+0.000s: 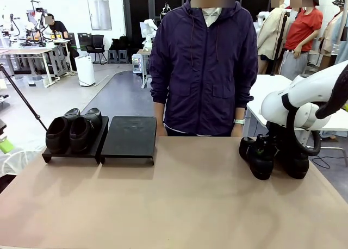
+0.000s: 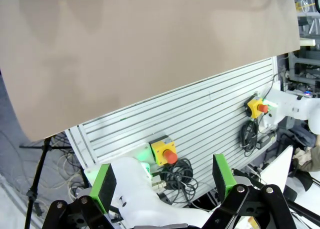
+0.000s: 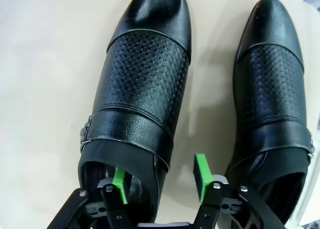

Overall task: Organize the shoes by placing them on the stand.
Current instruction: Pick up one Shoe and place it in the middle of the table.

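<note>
Two shoes [image 1: 73, 130] sit on stand [image 1: 68, 156] far left; second platform [image 1: 129, 136] bare. I have right gripper [image 3: 160, 175] straddling collar of loose shoe [image 3: 142, 84] far right, one pad [image 3: 118, 180] inside for wall pinch, jaws not yet clamped. Left gripper [image 2: 163, 181] splayed, empty.

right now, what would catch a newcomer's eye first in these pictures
The right pincer straddles the side wall of a black shoe at the right end of the table, one green pad inside the opening and the other outside, with its twin alongside. At the far left, two more shoes sit on the left stand, while the stand beside it holds nothing.
</note>
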You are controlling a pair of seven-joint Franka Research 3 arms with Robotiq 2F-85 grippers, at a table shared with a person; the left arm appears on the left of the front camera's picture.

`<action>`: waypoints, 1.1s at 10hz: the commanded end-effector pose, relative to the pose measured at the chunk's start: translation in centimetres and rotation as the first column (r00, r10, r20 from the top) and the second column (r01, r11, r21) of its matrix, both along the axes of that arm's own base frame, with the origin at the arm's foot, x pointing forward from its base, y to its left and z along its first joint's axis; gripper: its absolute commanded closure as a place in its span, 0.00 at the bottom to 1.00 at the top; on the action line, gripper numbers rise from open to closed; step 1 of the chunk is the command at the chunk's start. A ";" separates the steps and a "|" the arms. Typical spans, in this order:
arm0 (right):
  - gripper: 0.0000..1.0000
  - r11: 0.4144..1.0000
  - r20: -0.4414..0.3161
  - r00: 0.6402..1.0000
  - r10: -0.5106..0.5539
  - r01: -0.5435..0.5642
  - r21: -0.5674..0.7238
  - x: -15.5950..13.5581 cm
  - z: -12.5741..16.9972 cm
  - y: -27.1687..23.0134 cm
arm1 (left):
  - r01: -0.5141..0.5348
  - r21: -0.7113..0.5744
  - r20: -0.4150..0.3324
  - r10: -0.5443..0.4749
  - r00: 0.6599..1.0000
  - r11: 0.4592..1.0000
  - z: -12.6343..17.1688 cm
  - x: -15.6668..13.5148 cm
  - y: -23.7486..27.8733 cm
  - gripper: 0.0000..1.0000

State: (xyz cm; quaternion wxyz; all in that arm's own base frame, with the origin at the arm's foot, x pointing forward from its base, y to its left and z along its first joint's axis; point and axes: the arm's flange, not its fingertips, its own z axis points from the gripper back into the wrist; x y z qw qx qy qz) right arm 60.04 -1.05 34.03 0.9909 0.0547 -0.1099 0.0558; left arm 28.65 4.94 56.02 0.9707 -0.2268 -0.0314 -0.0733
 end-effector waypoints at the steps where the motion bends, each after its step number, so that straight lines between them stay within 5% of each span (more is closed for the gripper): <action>1: 1.00 0.999 -0.015 0.999 0.033 -0.033 0.019 0.7 0.4 -0.3 | -0.002 0.000 -0.012 0.002 1.000 1.000 0.2 -0.1 0.3 0.00; 8: 1.00 1.000 -0.018 1.000 0.009 -0.009 0.013 -2.1 4.1 0.9 | -0.002 0.000 -0.012 0.002 1.000 1.000 0.2 -0.1 0.3 0.00; 11: 1.00 0.998 -0.009 0.998 -0.064 0.064 0.026 -9.4 9.8 4.2 | -0.002 0.000 -0.012 0.002 1.000 1.000 0.2 -0.1 0.3 0.00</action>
